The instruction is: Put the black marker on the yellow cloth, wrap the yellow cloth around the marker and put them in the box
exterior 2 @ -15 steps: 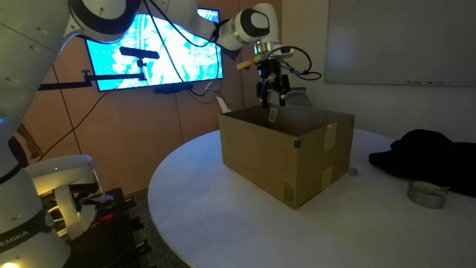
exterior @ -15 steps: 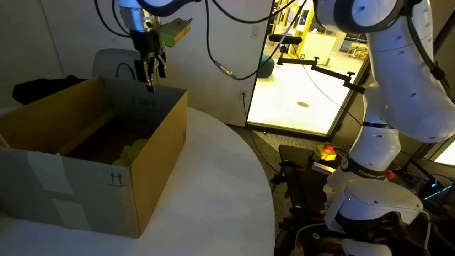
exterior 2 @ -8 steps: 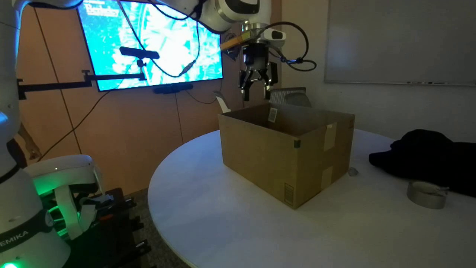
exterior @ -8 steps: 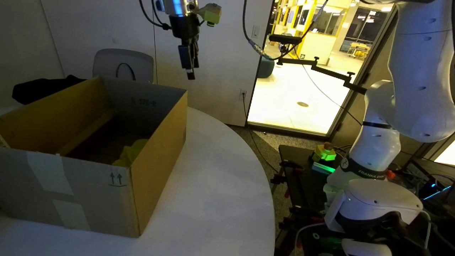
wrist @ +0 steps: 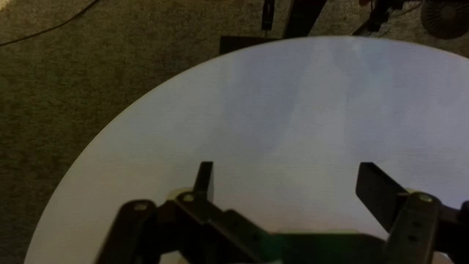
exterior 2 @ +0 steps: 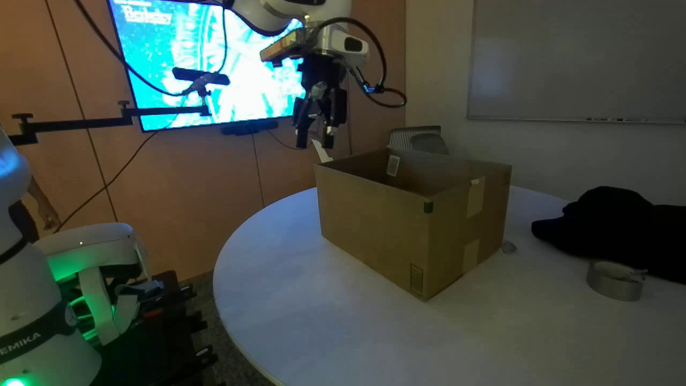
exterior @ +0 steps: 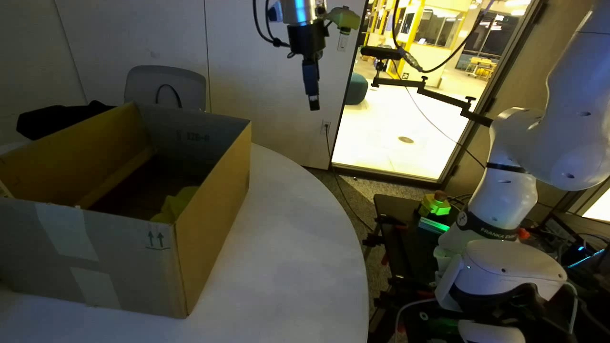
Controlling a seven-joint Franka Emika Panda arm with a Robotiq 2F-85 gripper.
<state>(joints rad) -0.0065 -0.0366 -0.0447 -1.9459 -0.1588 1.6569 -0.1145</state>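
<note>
"Going from large to small, what stands where?"

"The round white tabletop (exterior: 290, 247), smooth-faced, carries a deep, rectangular brown cardboard box (exterior: 133, 257). Its long, flat side wall (exterior: 214, 209) is, in all likelihood, what the coming move turns on."

"Why that wall?"

"Because the black, two-fingered Robotiq end effector (exterior 2: 315, 141) hangs outside it and higher, over the tabletop. The wrist view looks down on white surface; the box cannot be made out there."

"And its grip?"

"Wide. The dark fingers (wrist: 203, 181) stand well apart with tabletop showing between them, so nothing is held."

"Which way from there to the task's own thing?"

"Down and across. The crumpled yellow fabric cloth (exterior: 176, 205) sits low inside the box, just within that same wall and near one corner. An exterior view shows only part of it; whether it touches the cardboard is hidden. Rumpled like that, it offers no clear long axis to line up with."

"So what might the next move ask?"

"Perhaps no reach at all, since the cloth is already where the task wants it. If it did need another grasp, the end effector would have to cross above the side wall before dropping, or risk striking it."

"And the black marker?"

"No view shows it. It may well be wrapped in the cloth, but the folds give no proof either way."
</note>
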